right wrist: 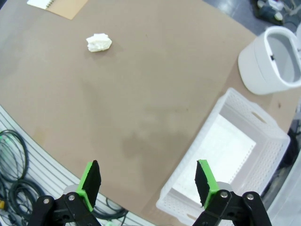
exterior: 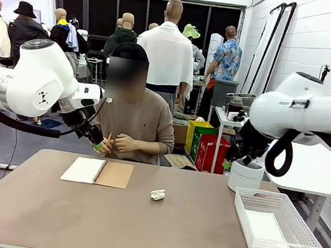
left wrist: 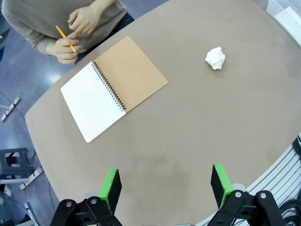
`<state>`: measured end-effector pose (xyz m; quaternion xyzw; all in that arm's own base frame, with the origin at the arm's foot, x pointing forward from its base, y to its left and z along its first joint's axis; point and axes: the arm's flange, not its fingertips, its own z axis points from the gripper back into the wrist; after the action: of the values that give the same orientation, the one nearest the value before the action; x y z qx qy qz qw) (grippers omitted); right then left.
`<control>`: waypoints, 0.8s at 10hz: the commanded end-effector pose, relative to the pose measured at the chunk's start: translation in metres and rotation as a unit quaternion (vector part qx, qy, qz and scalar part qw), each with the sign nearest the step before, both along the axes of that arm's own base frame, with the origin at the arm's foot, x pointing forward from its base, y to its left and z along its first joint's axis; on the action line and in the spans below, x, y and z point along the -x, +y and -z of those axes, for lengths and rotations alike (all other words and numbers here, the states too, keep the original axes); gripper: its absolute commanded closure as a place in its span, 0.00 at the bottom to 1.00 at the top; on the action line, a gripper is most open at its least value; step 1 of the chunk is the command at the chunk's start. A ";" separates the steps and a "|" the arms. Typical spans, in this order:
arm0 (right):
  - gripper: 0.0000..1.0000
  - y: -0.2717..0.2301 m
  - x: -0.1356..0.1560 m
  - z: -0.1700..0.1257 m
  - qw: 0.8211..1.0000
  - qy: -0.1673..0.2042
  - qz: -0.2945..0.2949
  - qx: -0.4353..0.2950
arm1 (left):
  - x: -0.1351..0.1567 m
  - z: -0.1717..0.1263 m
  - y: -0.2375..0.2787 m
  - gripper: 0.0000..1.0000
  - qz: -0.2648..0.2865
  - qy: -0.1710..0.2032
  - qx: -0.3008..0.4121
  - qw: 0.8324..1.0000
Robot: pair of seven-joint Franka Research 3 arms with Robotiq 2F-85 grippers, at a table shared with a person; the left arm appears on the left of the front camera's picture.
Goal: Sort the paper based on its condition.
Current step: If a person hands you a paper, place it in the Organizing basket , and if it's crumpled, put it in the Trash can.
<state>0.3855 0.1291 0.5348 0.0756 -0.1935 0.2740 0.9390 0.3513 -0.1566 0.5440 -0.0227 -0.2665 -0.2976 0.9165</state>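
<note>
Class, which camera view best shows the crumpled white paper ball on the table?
Left wrist view: the crumpled white paper ball is sharp, seen from above. Right wrist view shows it softer; front view shows it small and low-angled.

No words, brands or numbers can be read; the left arm (exterior: pixel 33 81) bears a small dark emblem, illegible.
</note>
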 end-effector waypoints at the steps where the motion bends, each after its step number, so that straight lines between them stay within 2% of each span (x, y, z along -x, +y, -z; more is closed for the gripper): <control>1: 0.00 0.036 -0.031 0.003 0.999 -0.010 -0.038 0.033 | -0.001 0.000 0.002 0.00 0.000 -0.001 -0.004 1.000; 4: 0.00 0.094 -0.064 0.025 0.991 -0.009 -0.111 0.072 | -0.001 0.000 0.002 0.00 0.000 -0.001 -0.004 1.000; 6: 0.00 0.120 -0.088 0.048 0.987 -0.004 -0.135 0.086 | -0.001 0.000 0.002 0.00 0.000 -0.001 -0.004 1.000; 8: 0.00 0.129 -0.096 0.057 0.985 -0.004 -0.143 0.097 | -0.001 0.000 0.002 0.00 0.000 -0.001 -0.004 1.000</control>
<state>0.4744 0.2593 0.4736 0.0204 -0.1489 0.4125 0.8985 0.3513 -0.1567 0.5439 -0.0225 -0.2665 -0.2976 0.9165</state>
